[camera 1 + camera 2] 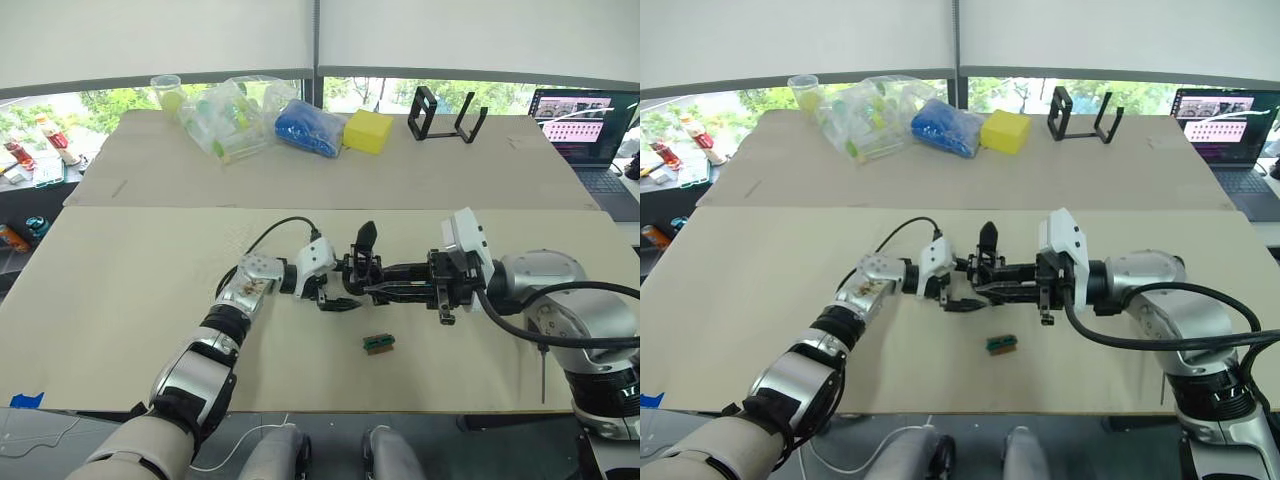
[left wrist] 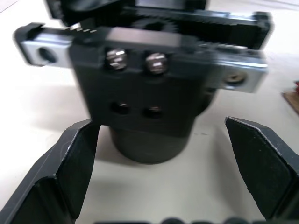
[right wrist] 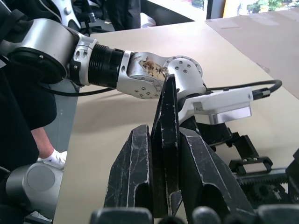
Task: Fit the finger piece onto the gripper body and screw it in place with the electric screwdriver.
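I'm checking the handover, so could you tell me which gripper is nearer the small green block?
Right. The right gripper is just above the green block; the left gripper sits further to its left.

A lab or office workroom — paper-covered tables, a laptop, roller-blind windows.

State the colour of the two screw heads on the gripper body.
Silver metal, on the black gripper body; the screw heads show best in the left wrist view.

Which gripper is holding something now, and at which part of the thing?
The right gripper pinches the finger piece by its lower, wide end, pointed tip up. The left gripper is open, a finger on each side of the gripper body, holding nothing.
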Tool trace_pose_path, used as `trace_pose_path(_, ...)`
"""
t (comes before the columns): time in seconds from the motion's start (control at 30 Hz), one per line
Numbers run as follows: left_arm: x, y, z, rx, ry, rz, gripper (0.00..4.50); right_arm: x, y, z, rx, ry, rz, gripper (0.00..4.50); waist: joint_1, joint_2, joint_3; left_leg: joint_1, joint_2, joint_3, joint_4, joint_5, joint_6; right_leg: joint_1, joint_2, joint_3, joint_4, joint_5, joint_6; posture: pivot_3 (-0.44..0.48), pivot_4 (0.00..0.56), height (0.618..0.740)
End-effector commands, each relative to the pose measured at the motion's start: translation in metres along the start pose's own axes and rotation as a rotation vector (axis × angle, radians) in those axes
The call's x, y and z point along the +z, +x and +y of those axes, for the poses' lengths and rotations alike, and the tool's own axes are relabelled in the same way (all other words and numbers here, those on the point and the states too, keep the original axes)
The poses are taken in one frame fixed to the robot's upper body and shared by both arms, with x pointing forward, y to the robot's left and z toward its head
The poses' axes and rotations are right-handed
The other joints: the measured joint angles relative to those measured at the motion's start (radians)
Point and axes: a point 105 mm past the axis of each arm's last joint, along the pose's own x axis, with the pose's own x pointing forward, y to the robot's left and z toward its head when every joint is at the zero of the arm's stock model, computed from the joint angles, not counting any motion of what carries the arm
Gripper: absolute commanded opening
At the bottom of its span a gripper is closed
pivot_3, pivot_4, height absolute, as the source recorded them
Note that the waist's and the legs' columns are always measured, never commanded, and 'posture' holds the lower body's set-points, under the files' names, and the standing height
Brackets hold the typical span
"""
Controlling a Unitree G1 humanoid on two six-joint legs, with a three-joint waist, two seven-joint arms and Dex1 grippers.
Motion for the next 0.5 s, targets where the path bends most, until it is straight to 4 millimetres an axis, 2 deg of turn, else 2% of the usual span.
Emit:
trace_pose_path(0.03,0.015,0.002,0.006,0.01,0.056,-0.032,4.5,0.01,-0.003,0.003,-0.01,-0.06,-0.026,0.35,0.002,0.0,0.0,0.0,0.0,0.0,0.0,0.0,0.0,0.0,0.0,0.0,0.0,0.0,0.0,0.0,0.15,0.74)
trace_pose_path(0.07,0.016,0.003,0.006,0.002,0.052,-0.039,4.5,0.009,-0.003,0.003,-0.011,-0.058,-0.027,0.35,0.001,0.0,0.0,0.0,0.0,0.0,0.0,0.0,0.0,0.0,0.0,0.0,0.0,0.0,0.0,0.0,0.15,0.74)
trace_pose_path(0.17,0.018,0.004,0.002,-0.029,0.04,-0.06,3.75,0.006,-0.001,0.001,-0.02,-0.053,-0.038,0.35,0.0,0.0,0.0,0.0,0.0,0.0,0.0,0.0,0.0,0.0,0.0,0.0,0.0,0.0,0.0,0.0,0.15,0.74)
trace_pose_path(0.27,0.017,0.005,-0.005,-0.073,0.05,-0.061,2.36,0.002,0.001,-0.003,-0.033,-0.061,-0.059,0.35,0.0,0.0,0.0,0.0,0.0,0.0,0.0,0.0,0.0,0.0,0.0,0.0,0.0,0.0,0.0,0.0,0.15,0.74)
trace_pose_path(0.5,0.015,0.003,-0.011,-0.093,0.087,-0.05,2.3,-0.002,0.007,-0.026,-0.053,-0.139,-0.126,0.35,-0.002,0.0,0.0,0.0,0.0,0.0,0.0,0.0,0.0,0.0,0.001,0.0,0.001,0.0,0.0,0.0,0.15,0.74)
